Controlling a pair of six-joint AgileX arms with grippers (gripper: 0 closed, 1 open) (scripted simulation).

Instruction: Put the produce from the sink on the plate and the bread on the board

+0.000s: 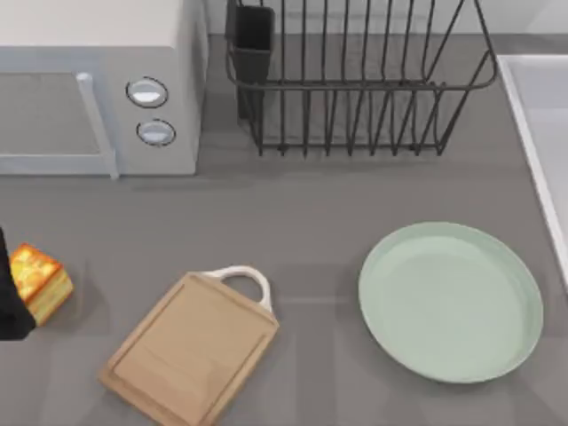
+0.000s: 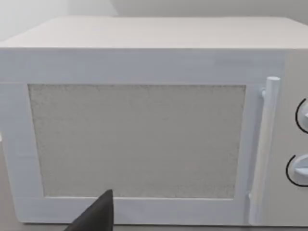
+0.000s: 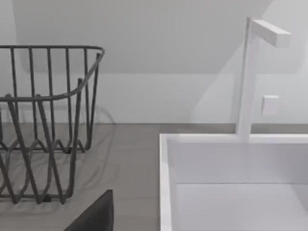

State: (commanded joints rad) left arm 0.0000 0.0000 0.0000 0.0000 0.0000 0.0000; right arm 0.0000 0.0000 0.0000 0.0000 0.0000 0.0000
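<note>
Sitting at the far left edge of the table [image 1: 311,204], the bread [image 1: 37,282] has its toasted top up, with a dark bit of my left arm [image 1: 9,306] right against it. Can't tell from up here whether the left gripper has actually got hold of it or how wide it's open (honestly just a black sliver at the frame edge). The left wrist view faces the white microwave [image 2: 144,139], its door and bar handle [image 2: 267,144], with one dark fingertip [image 2: 98,216] poking in at the picture's edge.

The board [image 1: 191,351] lies just right of the bread, apart from it, tilted, its white loop handle [image 1: 241,280] pointing toward the back. The plate [image 1: 451,302] is well to the right of the board, bare, and close to the sink [image 1: 532,151] rim along the right edge.

The right wrist view faces the sink's white wall and basin, the tap [image 3: 250,77] standing behind it, and the wire rack [image 3: 48,120] next to it. One dark fingertip [image 3: 96,216] shows there too, so same deal: can't tell what the right gripper is doing. I can't make out the produce from what's visible of the basin.
</note>
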